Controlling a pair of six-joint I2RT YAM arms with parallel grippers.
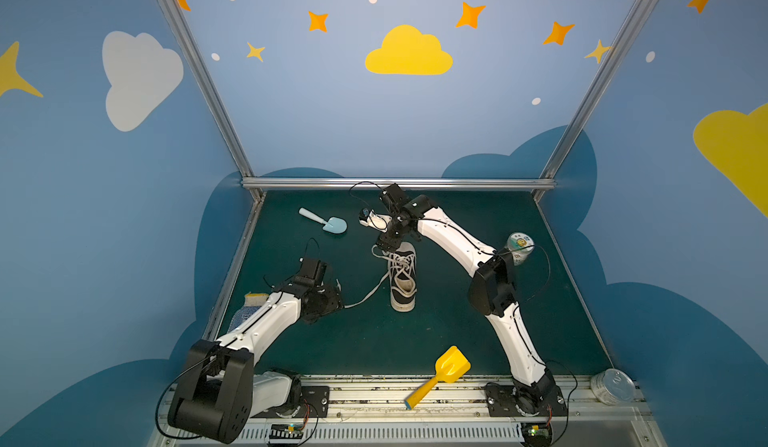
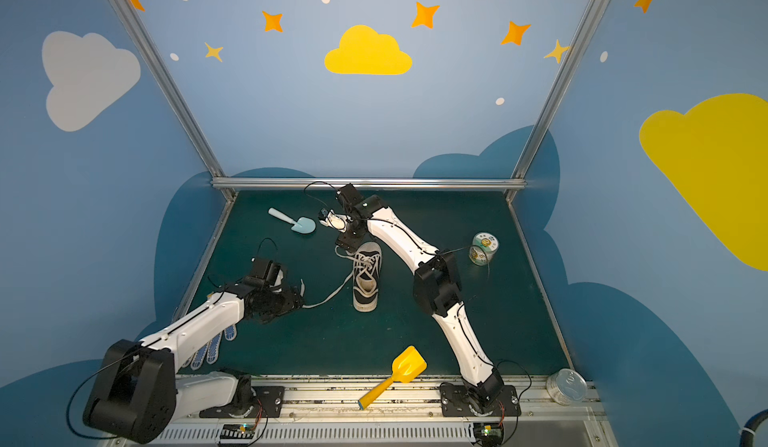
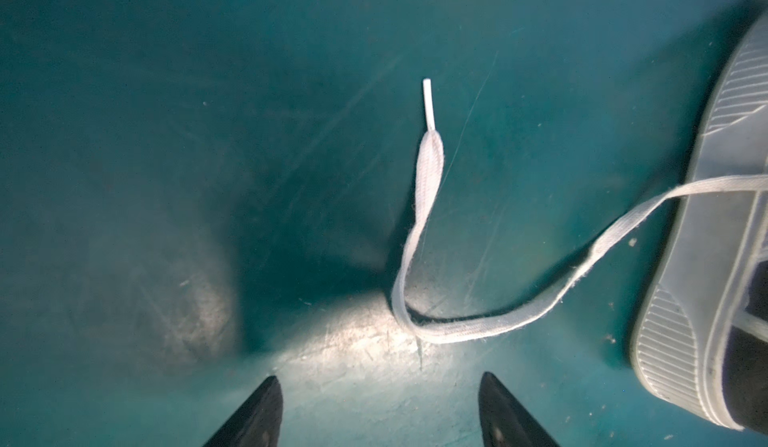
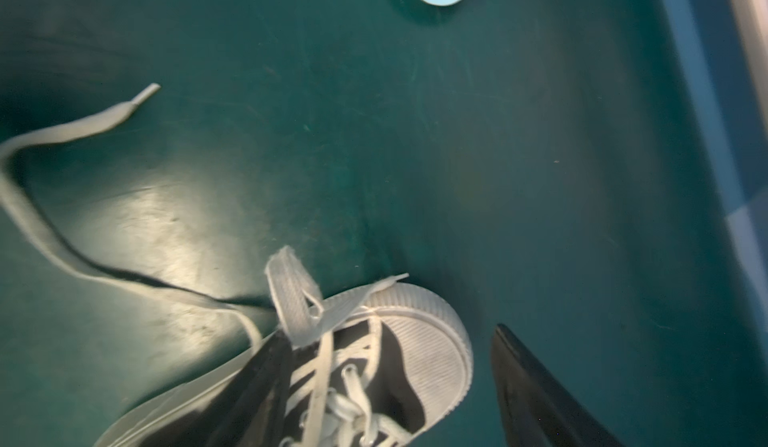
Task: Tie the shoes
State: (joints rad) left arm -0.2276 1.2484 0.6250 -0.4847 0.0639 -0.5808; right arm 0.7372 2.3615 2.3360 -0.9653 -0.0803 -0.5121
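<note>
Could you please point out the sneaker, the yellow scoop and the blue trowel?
sneaker (image 1: 402,276), in a top view, laced middle
yellow scoop (image 1: 451,366), in a top view, blade
blue trowel (image 1: 336,225), in a top view, blade

This is a robot-lab test cell dressed up like a nursery. An aluminium-profile frame (image 1: 399,183) crosses just beyond the right gripper (image 1: 384,244). Blue wall panels (image 1: 332,112) printed with clouds and stars enclose a dark green mat (image 1: 449,308) that lies under both grippers. Well apart from the left gripper (image 1: 337,295), at the near edge, the arm bases (image 1: 525,399) are bolted to a slotted metal rail (image 1: 374,395), beside bare circuit boards (image 1: 286,431) and loose cables.
</note>
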